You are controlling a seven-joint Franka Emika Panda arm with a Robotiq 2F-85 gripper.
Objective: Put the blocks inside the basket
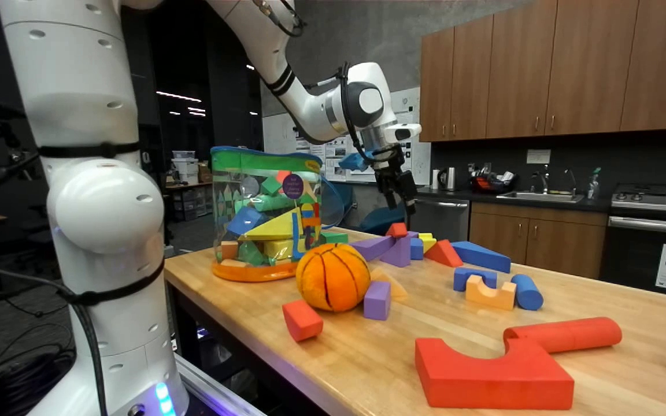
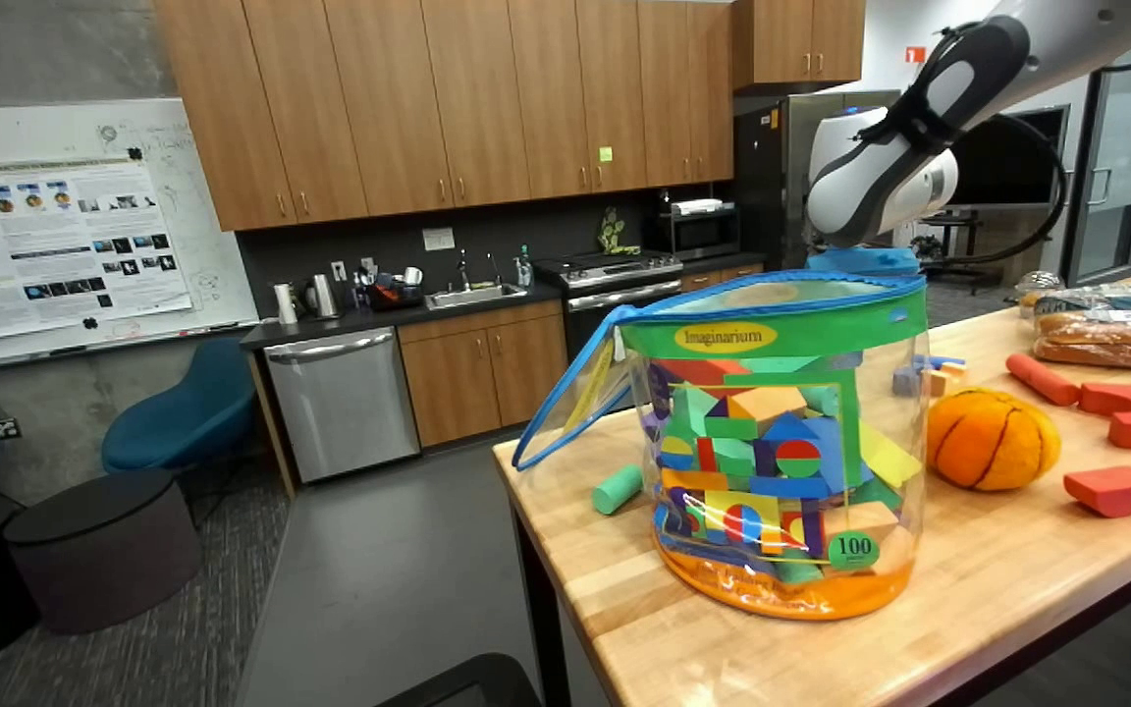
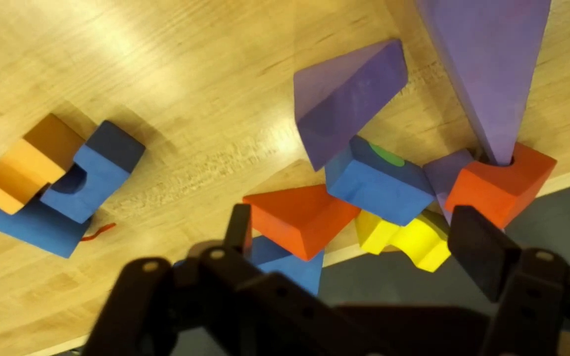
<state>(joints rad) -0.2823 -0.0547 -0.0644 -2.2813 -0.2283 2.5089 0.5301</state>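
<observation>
The clear basket with a green upper band (image 1: pixel 269 159) (image 2: pixel 801 336) stands on the table with many blocks inside; its lid (image 2: pixel 575 393) hangs open. My gripper (image 1: pixel 400 207) (image 3: pixel 352 220) is open and empty above a group of blocks at the table's edge; the basket hides it in an exterior view. Below the fingers lie a red wedge (image 3: pixel 300 217), a yellow arch (image 3: pixel 406 237) and a blue block (image 3: pixel 384 190). A notched red block (image 3: pixel 505 183) and purple blocks (image 3: pixel 349 99) lie beside them. A blue cylinder (image 1: pixel 528 292) and an orange arch (image 1: pixel 490 293) lie apart.
An orange ball (image 1: pixel 333 277) (image 2: pixel 993 439) sits beside the basket. A red arch (image 1: pixel 495 375), red cylinder (image 1: pixel 564 335), red block (image 1: pixel 302 319) and purple block (image 1: pixel 377 300) lie nearby. A green cylinder (image 2: pixel 618 489) lies behind the basket. Bread packages (image 2: pixel 1115 329) lie farther along the table.
</observation>
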